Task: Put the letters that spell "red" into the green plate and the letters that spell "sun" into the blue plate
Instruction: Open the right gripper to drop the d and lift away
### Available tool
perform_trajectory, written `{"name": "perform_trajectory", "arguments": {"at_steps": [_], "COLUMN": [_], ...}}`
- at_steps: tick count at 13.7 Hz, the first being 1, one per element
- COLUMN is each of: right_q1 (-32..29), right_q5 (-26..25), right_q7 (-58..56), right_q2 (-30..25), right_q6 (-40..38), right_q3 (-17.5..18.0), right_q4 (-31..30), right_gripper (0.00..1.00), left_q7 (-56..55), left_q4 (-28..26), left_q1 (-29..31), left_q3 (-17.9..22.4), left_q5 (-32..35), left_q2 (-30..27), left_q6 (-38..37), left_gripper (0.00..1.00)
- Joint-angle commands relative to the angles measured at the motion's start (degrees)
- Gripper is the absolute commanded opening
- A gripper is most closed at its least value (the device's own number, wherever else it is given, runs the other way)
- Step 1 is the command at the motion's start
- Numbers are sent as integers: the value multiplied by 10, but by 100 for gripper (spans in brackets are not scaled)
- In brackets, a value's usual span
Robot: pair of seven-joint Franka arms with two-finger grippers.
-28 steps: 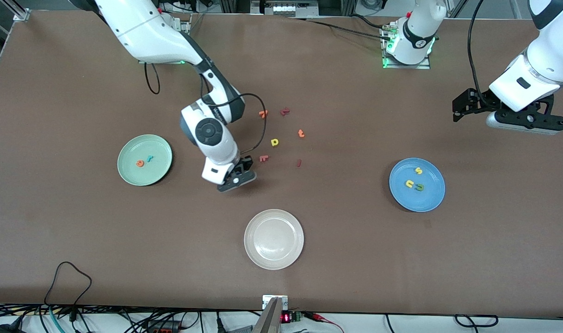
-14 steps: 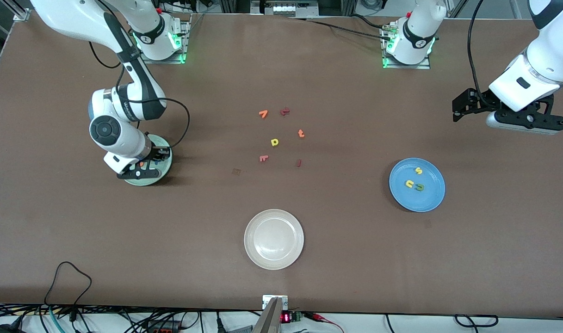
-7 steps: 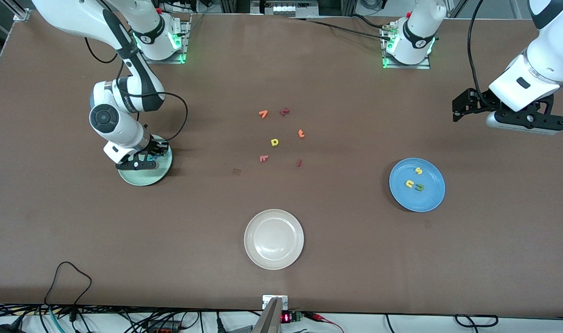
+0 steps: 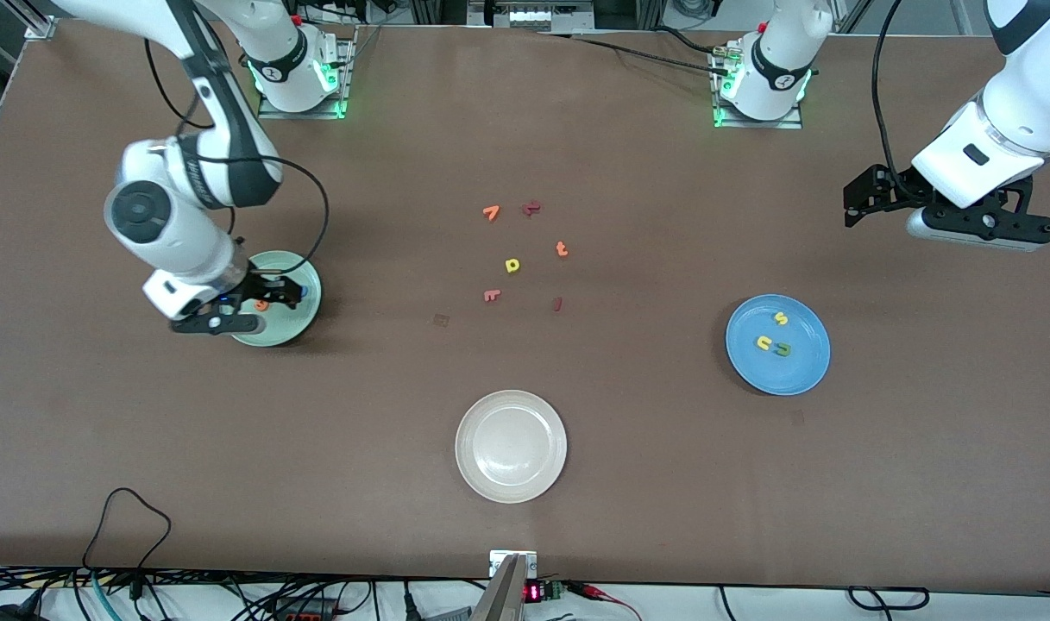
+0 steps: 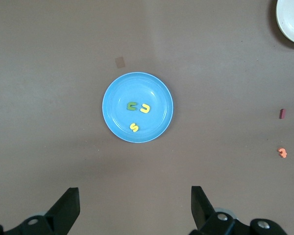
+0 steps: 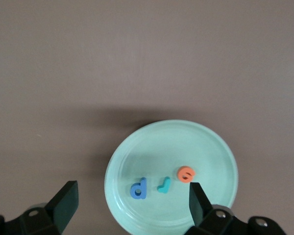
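The right gripper (image 4: 261,304) hangs over the green plate (image 6: 210,147) with its fingers spread and nothing between them; the blue d (image 6: 138,188), teal r (image 6: 163,185) and orange e (image 6: 185,174) lie in that plate. The left gripper (image 4: 870,200), fingers apart and empty, waits above the table's left-arm end, where the blue plate (image 5: 117,95) holds the yellow s (image 5: 134,127), yellow u (image 5: 145,108) and green n (image 5: 132,105).
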Motion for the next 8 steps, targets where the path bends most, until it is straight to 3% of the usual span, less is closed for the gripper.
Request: {"name": "perform_trajectory", "arguments": {"at_steps": [1, 3, 5, 6, 8], "right_q1": [-7, -7, -12, -23, -70], "right_q5": [-3, 2, 57, 72, 76], "right_q7": [-8, -8, -10, -25, -99], "right_q2": [6, 6, -2, -15, -42], "right_q6": [-119, -186, -255, -270, -288], "right_q3": [-1, -25, -74, -95, -98], "right_q4": [142, 215, 274, 276, 272], "right_gripper": [100, 100, 100, 100, 100], "left_q7": [5, 5, 5, 5, 5], "left_q4": [14, 14, 14, 14, 14], "left_q1": [-1, -1, -1, -1, -2], "left_q3": [-1, -1, -1, -1, -1], "left_q5": [10, 10, 10, 10, 10], "left_q2": [4, 4, 4, 4, 4], "left_q6": [-13, -14, -13, -13, -13], "left_gripper": [100, 100, 100, 100, 100]}}
